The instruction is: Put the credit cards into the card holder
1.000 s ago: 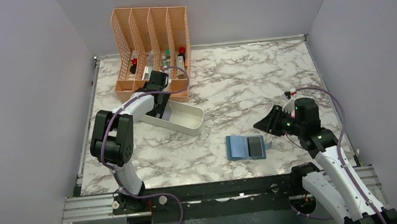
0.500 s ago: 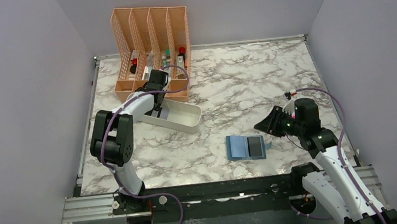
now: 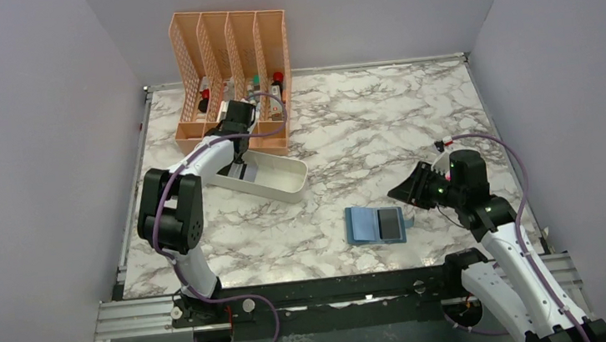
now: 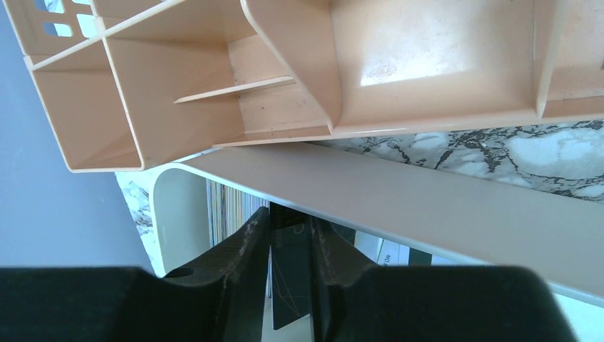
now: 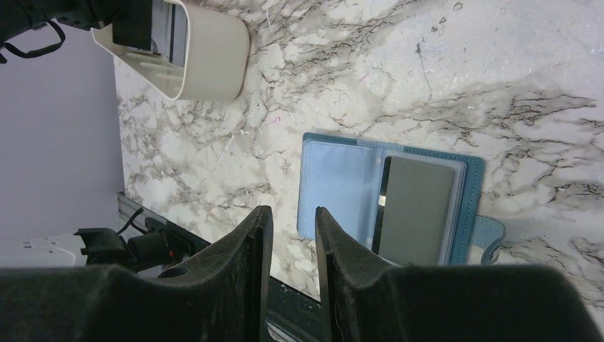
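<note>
White arms point(image 3: 213, 156) with black joints point(image 3: 171, 209), purple cables point(image 3: 524, 187) and black end effectors point(image 4: 288, 228) point(image 5: 290, 217).

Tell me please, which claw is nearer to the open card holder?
Right. The right claw is just to the right of the card holder, not touching it. The left claw is far off, down in the white tray by the peach organizer.

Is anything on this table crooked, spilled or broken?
Nothing looks spilled or broken. The only thing askew is the white tray, lying at a slant to the peach organizer behind it. The card holder lies open and flat, with one grey card in it.
</note>
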`<action>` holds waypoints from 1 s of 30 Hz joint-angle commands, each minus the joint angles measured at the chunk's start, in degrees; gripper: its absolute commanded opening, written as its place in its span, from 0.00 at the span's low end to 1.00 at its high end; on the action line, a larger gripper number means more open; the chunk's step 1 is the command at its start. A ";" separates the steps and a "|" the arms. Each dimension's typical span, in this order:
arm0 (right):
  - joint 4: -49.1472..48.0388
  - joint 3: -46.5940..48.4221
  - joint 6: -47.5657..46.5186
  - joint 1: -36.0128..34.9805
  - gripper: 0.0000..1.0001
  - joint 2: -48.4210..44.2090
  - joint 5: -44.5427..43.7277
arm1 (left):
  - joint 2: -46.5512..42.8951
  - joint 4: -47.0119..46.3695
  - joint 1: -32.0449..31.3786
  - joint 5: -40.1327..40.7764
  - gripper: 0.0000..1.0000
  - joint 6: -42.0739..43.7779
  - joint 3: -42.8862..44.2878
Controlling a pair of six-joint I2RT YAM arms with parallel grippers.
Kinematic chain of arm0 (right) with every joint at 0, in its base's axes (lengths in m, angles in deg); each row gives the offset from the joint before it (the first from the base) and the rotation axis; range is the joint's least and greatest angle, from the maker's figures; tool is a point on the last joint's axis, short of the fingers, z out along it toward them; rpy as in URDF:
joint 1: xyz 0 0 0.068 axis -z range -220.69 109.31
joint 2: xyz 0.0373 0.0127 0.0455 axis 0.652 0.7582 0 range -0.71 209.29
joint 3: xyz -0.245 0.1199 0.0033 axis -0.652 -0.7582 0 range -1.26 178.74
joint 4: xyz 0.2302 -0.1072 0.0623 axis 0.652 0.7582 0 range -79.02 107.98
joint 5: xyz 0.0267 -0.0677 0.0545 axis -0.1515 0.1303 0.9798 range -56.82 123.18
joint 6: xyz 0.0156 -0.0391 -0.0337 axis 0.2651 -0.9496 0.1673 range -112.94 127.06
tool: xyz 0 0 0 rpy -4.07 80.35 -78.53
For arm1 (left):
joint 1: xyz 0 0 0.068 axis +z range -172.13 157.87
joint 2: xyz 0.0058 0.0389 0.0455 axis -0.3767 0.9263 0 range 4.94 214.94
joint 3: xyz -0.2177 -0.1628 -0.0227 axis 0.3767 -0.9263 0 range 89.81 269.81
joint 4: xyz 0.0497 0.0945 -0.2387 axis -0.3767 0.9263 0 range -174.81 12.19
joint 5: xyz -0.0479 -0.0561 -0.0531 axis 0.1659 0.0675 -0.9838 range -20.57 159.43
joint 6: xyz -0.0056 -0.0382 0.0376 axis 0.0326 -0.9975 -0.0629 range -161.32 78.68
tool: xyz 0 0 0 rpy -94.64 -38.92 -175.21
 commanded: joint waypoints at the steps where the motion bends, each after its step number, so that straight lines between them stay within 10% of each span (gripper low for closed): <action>1: -0.81 1.03 -0.13 -0.16 0.33 0.08 0.50 | -1.75 0.95 0.38 1.98 0.24 0.19 1.82; 14: -1.09 1.01 -0.87 -0.17 0.33 0.14 0.88 | -4.75 14.28 -1.54 -5.41 0.00 -6.40 6.97; 30: -10.93 -1.28 3.16 -0.17 0.35 -2.09 13.12 | -20.80 17.62 -2.37 -29.87 0.00 -21.11 9.06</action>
